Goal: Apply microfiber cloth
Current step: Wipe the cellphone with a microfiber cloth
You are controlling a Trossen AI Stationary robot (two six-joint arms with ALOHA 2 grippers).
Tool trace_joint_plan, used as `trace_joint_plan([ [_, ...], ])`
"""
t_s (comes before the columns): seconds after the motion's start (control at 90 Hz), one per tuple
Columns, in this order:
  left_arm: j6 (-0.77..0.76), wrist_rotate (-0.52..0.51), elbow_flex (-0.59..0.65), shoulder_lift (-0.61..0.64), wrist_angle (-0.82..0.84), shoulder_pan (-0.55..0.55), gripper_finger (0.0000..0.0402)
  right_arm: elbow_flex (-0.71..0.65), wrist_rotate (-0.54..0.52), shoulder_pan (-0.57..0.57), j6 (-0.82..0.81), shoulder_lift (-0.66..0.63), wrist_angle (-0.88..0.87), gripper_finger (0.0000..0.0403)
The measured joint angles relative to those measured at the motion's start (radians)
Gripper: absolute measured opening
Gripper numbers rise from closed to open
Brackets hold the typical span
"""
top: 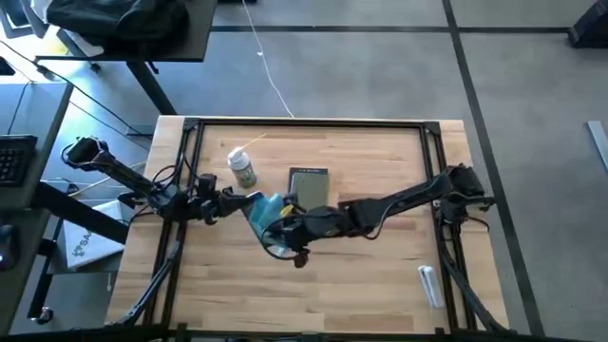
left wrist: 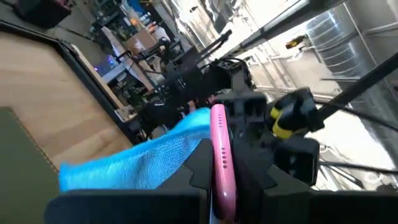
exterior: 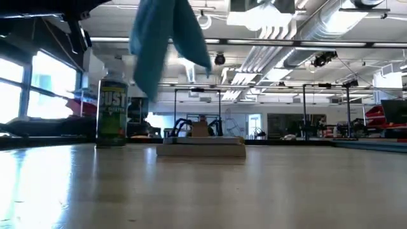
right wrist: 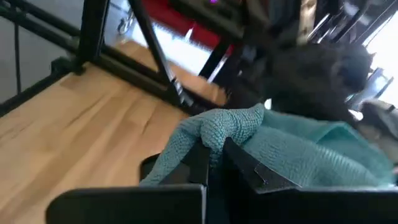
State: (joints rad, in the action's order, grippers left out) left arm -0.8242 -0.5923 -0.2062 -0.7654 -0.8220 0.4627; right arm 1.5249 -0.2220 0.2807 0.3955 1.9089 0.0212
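Right gripper [right wrist: 211,158] pinches the microfiber cloth [right wrist: 261,146] aloft; left gripper [left wrist: 224,174] clamps the pink phone [left wrist: 221,155].

Spray bottle [exterior: 112,109] label, low view: large letters "UST" legible, smaller line beneath unreadable. Book [top: 308,186] marking too small to read.

Spray bottle [top: 243,168] left of book [top: 308,186]

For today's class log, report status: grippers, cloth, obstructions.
Left gripper shut on pink phone, mid-table, raised. Right gripper shut on turquoise microfiber cloth, held against it. Nothing in the way.
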Motion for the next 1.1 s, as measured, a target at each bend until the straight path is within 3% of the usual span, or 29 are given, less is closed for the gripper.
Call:
trace_joint_plan([
  [0.422, 0.011, 0.008, 0.000, 0.013, -0.018, 0.000, 0.0015, 0.000, -0.038, 0.038, 0.036, -0.003, -0.089, 0.0000],
  [0.844, -0.051, -0.067, 0.000, -0.048, -0.057, 0.000, 0.0015, 0.000, -0.097, -0.013, 0.339, 0.034, 0.089, 0.0000],
  [1.1, 0.031, -0.140, 0.000, -0.045, -0.176, 0.000, 0.0015, 0.002, -0.096, 0.006, 0.285, 0.074, 0.126, 0.0000],
])
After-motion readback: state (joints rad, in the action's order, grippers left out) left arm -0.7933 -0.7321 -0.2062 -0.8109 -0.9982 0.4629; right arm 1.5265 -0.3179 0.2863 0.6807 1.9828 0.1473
